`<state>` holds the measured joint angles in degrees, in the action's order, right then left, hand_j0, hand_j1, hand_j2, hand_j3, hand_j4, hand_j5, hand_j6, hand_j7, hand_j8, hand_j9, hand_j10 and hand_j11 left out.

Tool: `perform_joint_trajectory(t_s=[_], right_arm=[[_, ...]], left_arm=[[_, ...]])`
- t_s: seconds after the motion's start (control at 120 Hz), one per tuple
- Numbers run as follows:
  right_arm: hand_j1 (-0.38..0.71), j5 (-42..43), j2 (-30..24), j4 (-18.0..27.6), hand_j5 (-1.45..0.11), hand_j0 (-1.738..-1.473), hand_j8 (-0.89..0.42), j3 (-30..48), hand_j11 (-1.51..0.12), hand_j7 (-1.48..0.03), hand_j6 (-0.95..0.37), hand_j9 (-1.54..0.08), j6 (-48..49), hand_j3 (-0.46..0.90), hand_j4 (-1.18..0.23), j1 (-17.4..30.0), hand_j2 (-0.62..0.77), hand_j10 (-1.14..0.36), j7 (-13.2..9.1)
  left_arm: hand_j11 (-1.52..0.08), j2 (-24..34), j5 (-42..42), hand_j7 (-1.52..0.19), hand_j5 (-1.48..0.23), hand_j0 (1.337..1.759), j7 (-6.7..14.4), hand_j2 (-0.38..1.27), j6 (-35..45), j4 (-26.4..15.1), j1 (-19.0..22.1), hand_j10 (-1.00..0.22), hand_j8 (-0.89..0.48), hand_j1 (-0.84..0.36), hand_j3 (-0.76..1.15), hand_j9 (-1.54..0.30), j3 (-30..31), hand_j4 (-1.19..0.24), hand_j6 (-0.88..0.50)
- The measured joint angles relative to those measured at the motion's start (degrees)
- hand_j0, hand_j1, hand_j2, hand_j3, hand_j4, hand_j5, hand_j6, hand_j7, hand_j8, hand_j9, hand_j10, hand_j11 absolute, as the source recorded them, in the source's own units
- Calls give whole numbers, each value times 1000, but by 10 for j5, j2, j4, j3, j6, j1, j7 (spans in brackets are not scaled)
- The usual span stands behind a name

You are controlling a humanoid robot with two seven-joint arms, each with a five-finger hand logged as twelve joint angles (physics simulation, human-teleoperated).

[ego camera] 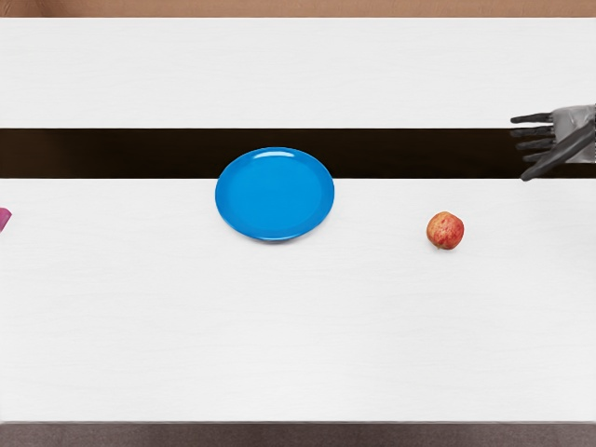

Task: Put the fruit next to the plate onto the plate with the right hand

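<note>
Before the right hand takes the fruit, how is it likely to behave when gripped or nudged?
The fruit looks round, so a nudge would probably roll it across the flat table. It is small beside the open right hand, so it is likely light and, seemingly, firm. Its skin looks smooth and may slip unless the grasp wraps well around it.

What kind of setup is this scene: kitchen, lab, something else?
Likely a bare simulated tabletop test scene, not a furnished room: a plain white table, one blue plate and a reddish fruit on it, with the right hand open at the right edge.
</note>
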<state>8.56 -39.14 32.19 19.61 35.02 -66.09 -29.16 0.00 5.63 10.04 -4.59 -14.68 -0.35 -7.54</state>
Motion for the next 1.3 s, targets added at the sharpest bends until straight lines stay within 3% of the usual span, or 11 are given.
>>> perform_joint_trajectory(t_s=[0.167, 0.283, 0.375, 0.483, 0.683, 0.75, 0.867, 0.983, 1.033, 1.167, 1.3], right_arm=[[-326, 0, 23, 2, -26, -1658, -19, -3, -25, -26, -19, -26, 0, 0, -20, -14, -4, -19, -17], [-298, -6, 45, 15, -56, -1658, -42, -54, -55, -56, -42, -56, 0, 0, -43, -79, -9, -42, -34], [-299, -15, 109, 30, -55, -1658, -41, -98, -55, -55, -41, -55, 0, 0, -42, -108, -8, -42, -48], [-304, -18, 184, 46, -49, -1658, -38, -225, -49, -49, -39, -49, 0, 0, -39, -185, -8, -38, -55], [-307, -23, 191, 114, -46, -1658, -37, -463, -46, -46, -37, -46, -65, 0, -37, -297, -7, -36, -58], [-310, -30, 163, 181, -42, -1658, -34, -515, -42, -42, -35, -42, -58, 0, -34, -349, -7, -33, -58], [-312, -109, 129, 339, -41, -1658, -33, -695, -40, -40, -33, -40, -57, 0, -33, -523, -6, -32, -58], [-313, -175, 118, 475, -40, -1658, -32, -760, -40, -39, -32, -40, -194, 0, -32, -642, -6, -31, -58], [-312, -191, 116, 512, -40, -1658, -32, -733, -40, -40, -33, -40, -272, 0, -32, -643, -6, -32, -58], [-316, -202, 173, 542, -37, -1658, -29, -666, -36, -36, -30, -37, -500, 0, -29, -554, -5, -29, -58], [-318, -206, 210, 556, -34, -1658, -27, -654, -34, -33, -27, -34, -593, 0, -27, -520, -5, -26, -58]], left_arm=[[-11, 0, 0, -11, -11, 1658, 0, 2, 0, 0, 0, -8, -8, 339, 0, -11, 0, -8, -8], [-11, 0, 0, -11, -11, 1658, 0, 2, 0, 0, 0, -8, -8, 339, 0, -11, 0, -8, -8], [-11, 0, 0, -11, -11, 1658, 0, 2, 0, 0, 0, -8, -8, 339, 0, -11, 0, -8, -8], [-11, 0, 0, -11, -11, 1658, 0, 2, 0, 0, 0, -8, -8, 339, 0, -11, 0, -8, -8], [-11, 0, 0, -11, -11, 1658, 0, 1, 0, 0, 0, -8, -8, 339, 0, -11, 0, -8, -8], [-11, 0, 0, -11, -11, 1658, 0, 1, 0, 0, 0, -8, -8, 339, 0, -11, 0, -8, -8], [-11, 0, 0, -11, -11, 1658, 0, 1, 0, 0, 0, -8, -8, 339, 0, -11, 0, -8, -8], [-11, 0, 0, -11, -11, 1658, 0, 1, 0, 0, 0, -8, -8, 339, 0, -11, 0, -8, -8], [-11, 0, 0, -11, -11, 1658, 0, 1, 0, 0, 0, -8, -8, 339, 0, -11, 0, -8, -8], [-11, 0, 0, -11, -11, 1658, 0, 1, 0, 0, 0, -8, -8, 339, 0, -11, 0, -8, -8], [-11, 0, 0, -11, -11, 1658, 0, 1, 0, 0, 0, -8, -8, 339, 0, -11, 0, -8, -8]])
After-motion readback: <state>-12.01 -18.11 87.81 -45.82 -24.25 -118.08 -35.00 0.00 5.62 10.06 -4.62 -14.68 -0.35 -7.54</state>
